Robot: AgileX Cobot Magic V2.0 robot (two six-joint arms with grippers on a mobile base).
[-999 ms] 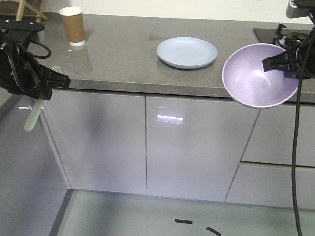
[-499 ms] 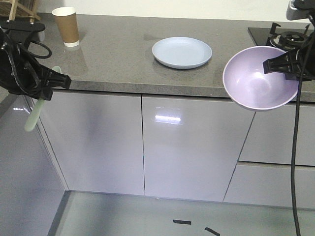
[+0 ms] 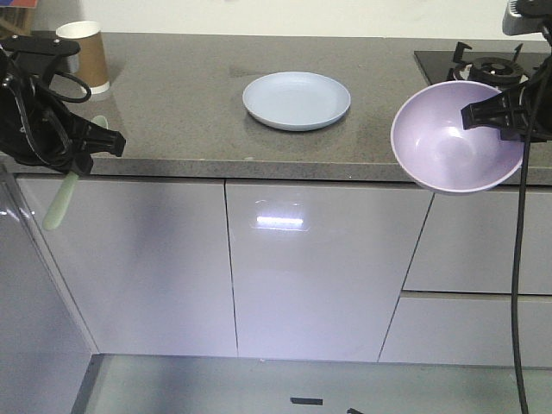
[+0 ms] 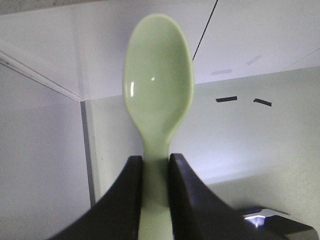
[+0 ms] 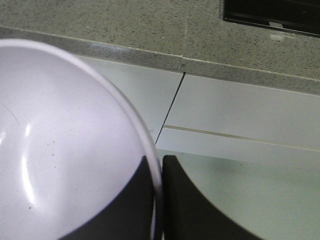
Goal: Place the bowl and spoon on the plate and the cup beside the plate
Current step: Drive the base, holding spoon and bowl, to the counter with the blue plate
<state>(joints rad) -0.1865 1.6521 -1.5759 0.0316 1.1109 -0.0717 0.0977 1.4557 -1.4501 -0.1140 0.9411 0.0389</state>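
Note:
The pale blue plate [image 3: 297, 101] lies on the grey counter [image 3: 172, 95], left of its middle. At the counter's far left back stands the brown paper cup [image 3: 86, 56], partly behind my left arm. My left gripper [image 3: 84, 157] hangs in front of the counter's left edge, shut on the mint-green spoon [image 3: 57, 205], which points downward; the wrist view shows the spoon [image 4: 157, 85] pinched at its neck by the gripper [image 4: 155, 165]. My right gripper [image 3: 473, 113] holds the lavender bowl [image 3: 448, 142] by its rim, tilted, off the counter's front right edge. Up close, that gripper [image 5: 159, 165] clamps the bowl [image 5: 65, 150] wall.
A black gas hob [image 3: 490, 67] is set into the counter at the back right. Glossy white cabinet doors [image 3: 310, 259] and drawers run below the counter edge. A black cable [image 3: 520, 259] hangs down at the right.
The counter, plate and cup have slid left and slightly down in the front view, and more of the hob shows. Both grippers keep their places and their holds.

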